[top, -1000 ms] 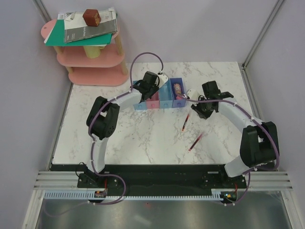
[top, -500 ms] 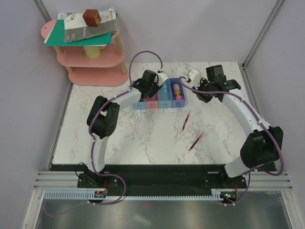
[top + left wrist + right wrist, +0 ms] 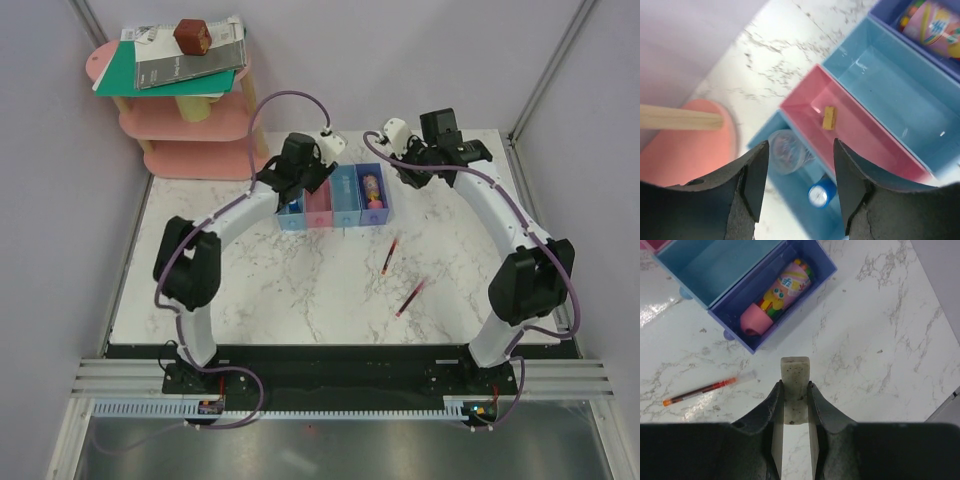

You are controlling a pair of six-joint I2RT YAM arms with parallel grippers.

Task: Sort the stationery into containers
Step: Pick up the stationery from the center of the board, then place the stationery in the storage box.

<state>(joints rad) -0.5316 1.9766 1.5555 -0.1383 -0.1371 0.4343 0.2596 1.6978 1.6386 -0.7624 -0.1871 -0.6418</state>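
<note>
The containers (image 3: 340,196) are a row of joined bins at the table's middle back. My left gripper (image 3: 800,150) hangs open above the light blue bin (image 3: 790,200), which holds a round clear piece (image 3: 786,151) and a small blue cylinder (image 3: 821,193). A tan eraser (image 3: 829,118) lies in the pink bin (image 3: 860,135). My right gripper (image 3: 795,390) is shut on a whitish speckled eraser (image 3: 795,375), above bare table right of the purple-blue bin (image 3: 790,270) holding the pink-yellow tube (image 3: 776,296). Two red pens (image 3: 389,256) (image 3: 410,297) lie on the table.
A pink tiered shelf (image 3: 190,120) stands at the back left corner with green and grey books (image 3: 165,62) and a brown cube (image 3: 192,36) on top. The blue bin (image 3: 890,90) has nothing in it. Walls close in the table on three sides.
My left gripper has opened and risen over the bins. My right arm has lifted and swung from beside the purple-blue bin toward the table's back.
</note>
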